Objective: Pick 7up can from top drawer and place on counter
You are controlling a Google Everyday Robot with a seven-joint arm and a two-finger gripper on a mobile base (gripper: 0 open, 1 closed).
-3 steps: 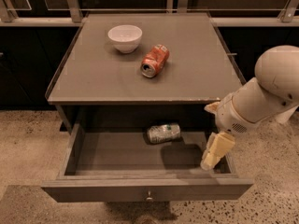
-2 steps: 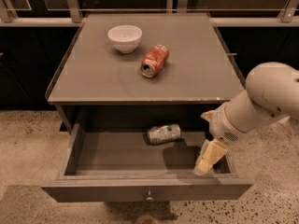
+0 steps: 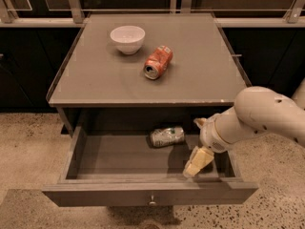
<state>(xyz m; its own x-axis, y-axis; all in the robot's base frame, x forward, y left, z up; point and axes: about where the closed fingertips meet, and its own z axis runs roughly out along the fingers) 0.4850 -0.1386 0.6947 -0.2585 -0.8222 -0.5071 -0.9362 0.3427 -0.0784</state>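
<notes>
Camera view looks down on the table [image 3: 200,66], whose drawer [image 3: 143,194] stands pulled out toward 6 o'clock. The 7up can [image 3: 167,136] lies on its side on the drawer floor, close to the back wall and a little right of middle, with its ends facing 9 and 3 o'clock. The hand [image 3: 193,147] hangs inside the right part of the drawer, at about 4 o'clock from the can, near it but not touching. It looks open and holds nothing, with its cream fingers [image 3: 198,160] spread roughly toward 12 and 6. The step in hand appears to be the reach. To do it well, the hand should slide toward 9 o'clock, low over the floor, until one finger passes behind the can and the other in front, then close across the round body near its middle. A lying can rolls easily, so a nudge from either side could send it against the back wall. The table edge overhangs that spot, so drawing back toward 6 before lifting seems wise. The bowl [image 3: 127,38] and red can [image 3: 157,62] sit toward the table's back.
</notes>
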